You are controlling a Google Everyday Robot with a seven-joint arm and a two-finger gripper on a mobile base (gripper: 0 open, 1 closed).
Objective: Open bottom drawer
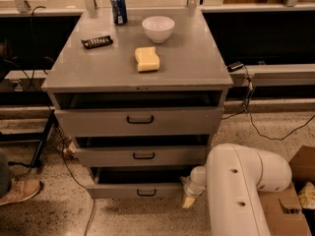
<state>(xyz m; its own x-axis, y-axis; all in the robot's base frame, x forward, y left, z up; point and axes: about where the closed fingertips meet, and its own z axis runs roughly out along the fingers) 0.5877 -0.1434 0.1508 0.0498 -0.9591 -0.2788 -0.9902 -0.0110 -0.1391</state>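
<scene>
Reaching stage, I judge: bottom drawer [118, 191], lowest in the cabinet, looks slightly out. The gripper [189, 197] is beside its right end; grip I can't tell. Next I need the drawer's right edge.

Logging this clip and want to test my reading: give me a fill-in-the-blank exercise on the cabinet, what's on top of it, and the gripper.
1. The cabinet has ___ drawers.
2. The gripper is low down at the picture's ___ end of the bottom drawer.
3. The bowl on top is ___ in colour.
4. The can stands on the picture's ___ side of the bowl.

Missing words: three; right; white; left.
</scene>
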